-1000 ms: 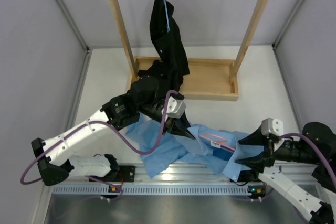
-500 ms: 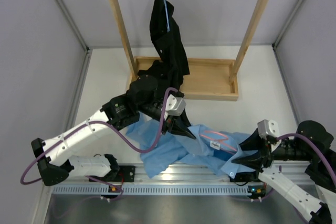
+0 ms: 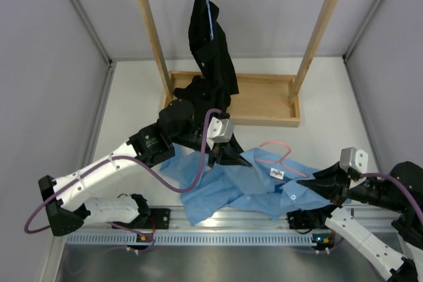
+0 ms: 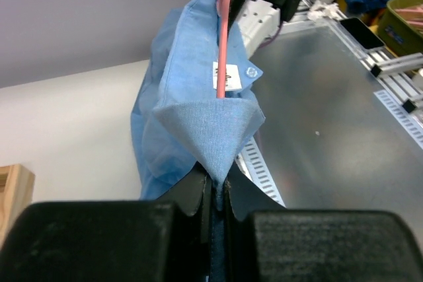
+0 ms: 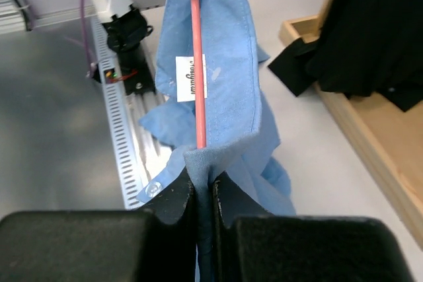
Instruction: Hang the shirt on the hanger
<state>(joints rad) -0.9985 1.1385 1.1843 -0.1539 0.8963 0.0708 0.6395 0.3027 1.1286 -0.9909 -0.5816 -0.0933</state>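
Top external view: within the last second the right gripper [image 3: 317, 181] has moved in from beside the cloth with its jaws apart and clamped onto the near right end of the light blue shirt [image 3: 221, 189]. The left gripper [image 3: 232, 156] has not changed; it stays pinched on the shirt's other end. Both wrist views show the fingers closed tight on a fold of blue fabric.

The shirt hangs above the table [image 3: 132, 97] near its front edge, between the two arms, and its collar area is now pulled taut from one gripper to the other. The pink wire hanger [image 3: 276, 152] has shifted with it. One straight run of wire lies along the stretched collar, and a pink loop shows just beyond the fabric.

I judge that, with both ends held, the shirt and hanger can be moved together. Whether the wire sits inside the shoulders cannot be told.

A white neck label [image 5: 191, 77] carries dark print, too blurred to read.
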